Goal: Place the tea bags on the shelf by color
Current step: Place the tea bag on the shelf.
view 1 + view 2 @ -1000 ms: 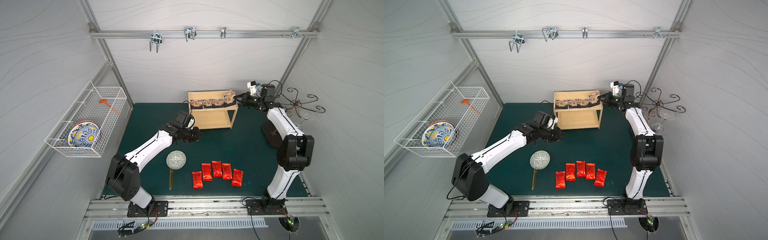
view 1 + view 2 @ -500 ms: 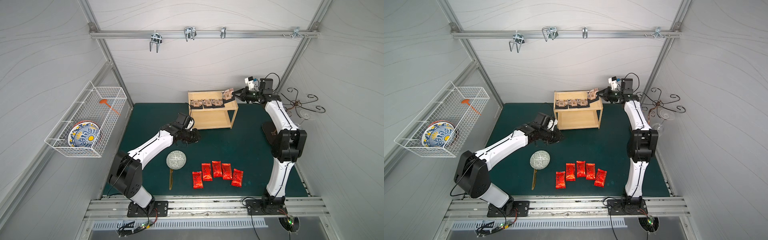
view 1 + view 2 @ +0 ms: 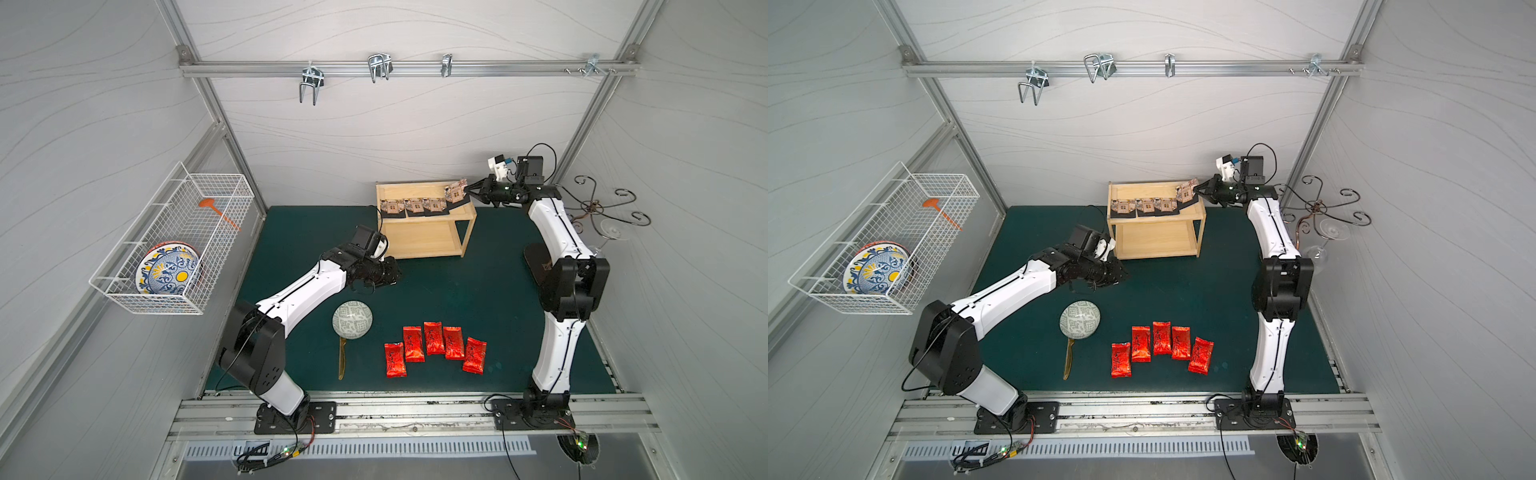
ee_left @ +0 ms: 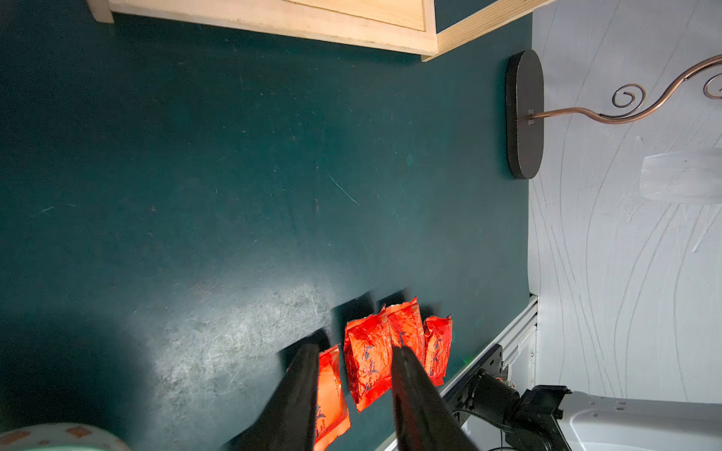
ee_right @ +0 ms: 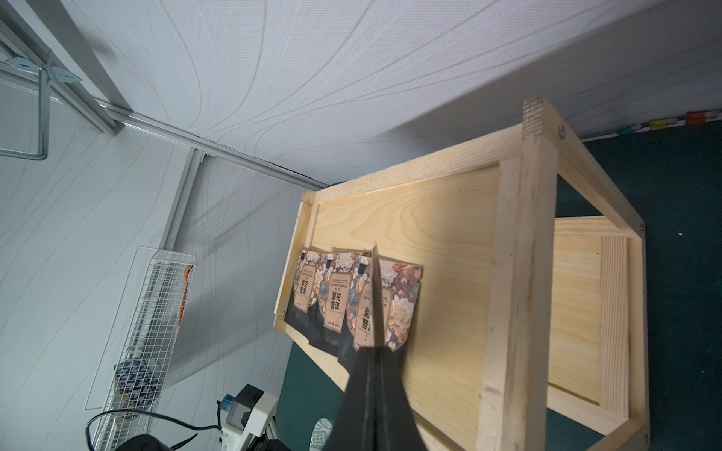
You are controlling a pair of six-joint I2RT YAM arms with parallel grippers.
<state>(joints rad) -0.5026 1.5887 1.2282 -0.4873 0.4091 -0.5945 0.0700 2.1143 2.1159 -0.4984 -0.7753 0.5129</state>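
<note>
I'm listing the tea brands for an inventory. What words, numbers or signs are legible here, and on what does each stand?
"菊花普洱": front of the beige-brown floral packets on the light-wood shelf.
"CHRYSANTHEMUM": small line on the middle packet; finer print unreadable.
The shiny red foil sachets on the green mat: dark characters, too blurred to read.
The fourth packet, pinched in the right gripper: print too small to read.

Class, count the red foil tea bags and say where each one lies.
5 red tea bags, side by side in a shallow arc on the green mat near its front edge. None is on the shelf; none seems hidden.
</note>
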